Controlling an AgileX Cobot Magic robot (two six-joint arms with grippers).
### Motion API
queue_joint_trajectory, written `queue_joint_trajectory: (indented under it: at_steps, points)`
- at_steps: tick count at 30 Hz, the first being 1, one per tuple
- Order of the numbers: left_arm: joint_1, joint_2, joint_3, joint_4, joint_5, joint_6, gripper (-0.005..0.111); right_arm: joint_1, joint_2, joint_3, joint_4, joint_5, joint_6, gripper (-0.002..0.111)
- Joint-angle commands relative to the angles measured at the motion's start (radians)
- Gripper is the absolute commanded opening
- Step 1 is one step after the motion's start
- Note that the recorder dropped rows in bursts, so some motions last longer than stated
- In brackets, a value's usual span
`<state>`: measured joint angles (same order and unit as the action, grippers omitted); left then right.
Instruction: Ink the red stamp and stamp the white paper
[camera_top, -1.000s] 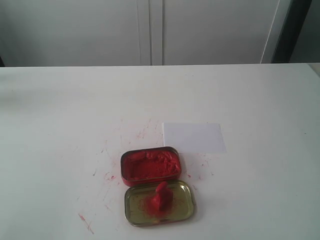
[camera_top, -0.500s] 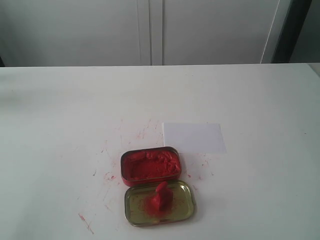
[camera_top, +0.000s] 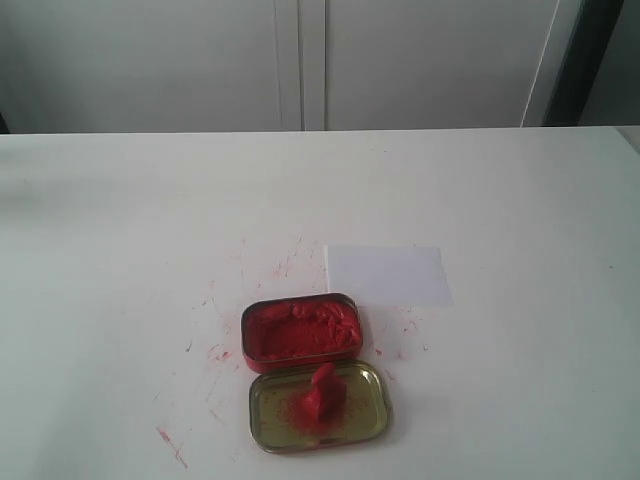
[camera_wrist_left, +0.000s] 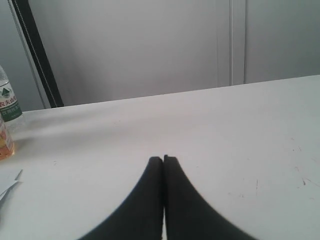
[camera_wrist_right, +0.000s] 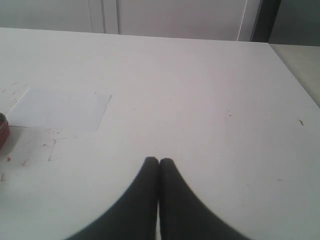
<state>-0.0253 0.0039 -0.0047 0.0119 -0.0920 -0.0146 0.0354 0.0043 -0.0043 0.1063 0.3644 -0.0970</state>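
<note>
The red stamp stands upright inside the gold lid near the table's front edge. Just behind the lid is the red tin of lumpy ink paste. The white paper lies flat beyond the tin, to its right; the right wrist view also catches the paper and a sliver of the tin. Neither arm shows in the exterior view. My left gripper is shut and holds nothing, over bare table. My right gripper is shut too, with nothing in it, well away from the paper.
Red ink smears dot the white table around the tin. In the left wrist view a water bottle, an orange-labelled container and scrap paper sit off to one side. White cabinet doors stand behind the table.
</note>
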Motion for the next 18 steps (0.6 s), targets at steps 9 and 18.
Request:
queue_joint_trajectory:
  at_steps: [9,18]
  points:
    - [0.002,-0.004,-0.027,-0.012,0.041,-0.041,0.000,0.003,-0.004,0.004,-0.002,-0.013,0.003,0.000]
    - [0.002,0.034,-0.219,0.040,0.339,0.038,0.000,0.003,-0.004,0.004,-0.002,-0.013,0.003,0.000]
